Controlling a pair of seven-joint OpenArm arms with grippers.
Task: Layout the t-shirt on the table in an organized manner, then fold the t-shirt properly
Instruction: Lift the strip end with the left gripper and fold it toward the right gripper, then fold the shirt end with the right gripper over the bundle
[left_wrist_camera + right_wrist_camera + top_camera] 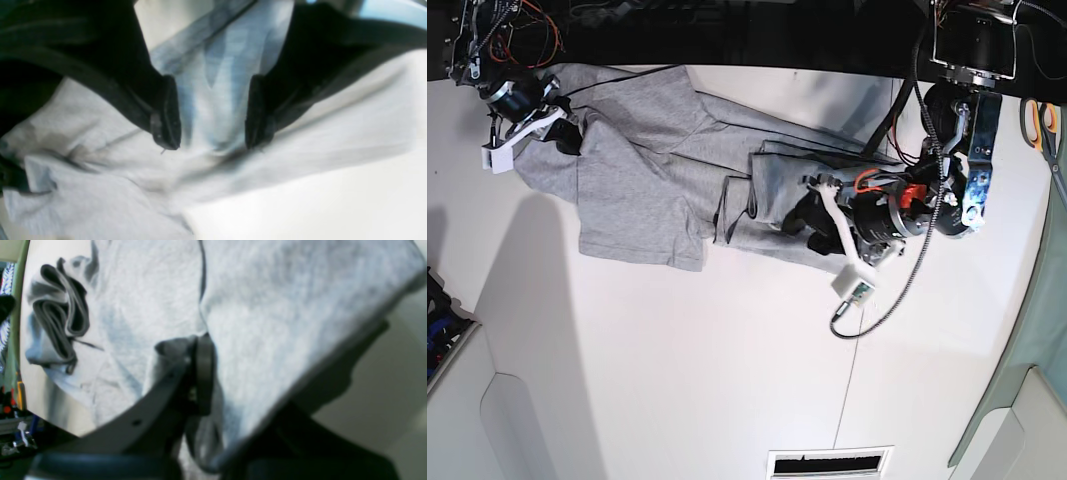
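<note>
On the table (677, 380) the t-shirt (642, 175) lies rumpled and bunched, neither spread nor folded, with the left gripper (213, 113) part open over a ridge of cloth and, farther off, the right gripper (200, 373) pinching its edge.

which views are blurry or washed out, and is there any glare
Left wrist: soft focus, bluish cast on the light heather-grey cotton t-shirt, white tabletop blown out. Right wrist: motion-blurred fabric, dark arm shadow. Base: sharpest, fisheye-curved edges, soft shadows.
</note>
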